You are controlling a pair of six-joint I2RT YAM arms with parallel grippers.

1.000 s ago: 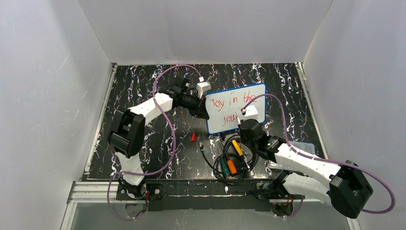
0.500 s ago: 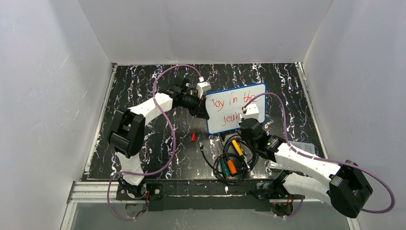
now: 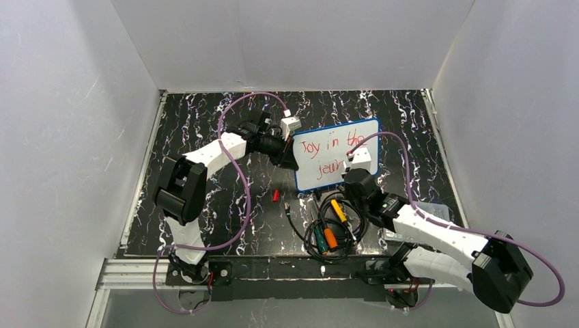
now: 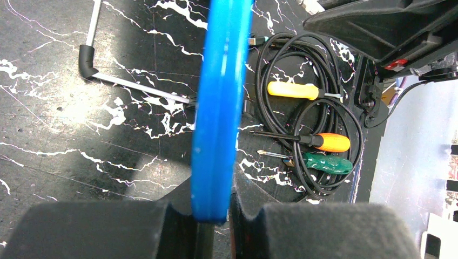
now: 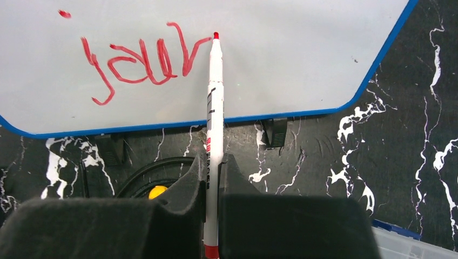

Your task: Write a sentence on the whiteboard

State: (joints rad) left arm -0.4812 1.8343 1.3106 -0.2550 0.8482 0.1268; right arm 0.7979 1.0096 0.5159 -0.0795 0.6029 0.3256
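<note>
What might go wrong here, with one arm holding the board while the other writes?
The left gripper holds the whiteboard only by its thin blue rim, so pen pressure might twist it. The marker sits in the right gripper by a narrow pinch and may slip. The wrist could smear the red lettering.

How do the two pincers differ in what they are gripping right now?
The left pincer is shut on the whiteboard's blue rim, at its left edge; the right pincer is shut on a thin red-tipped marker. The left pincer grips from the side; the right pincer points the marker's tip at the end of the sentence. Both are black and closed tight.
</note>
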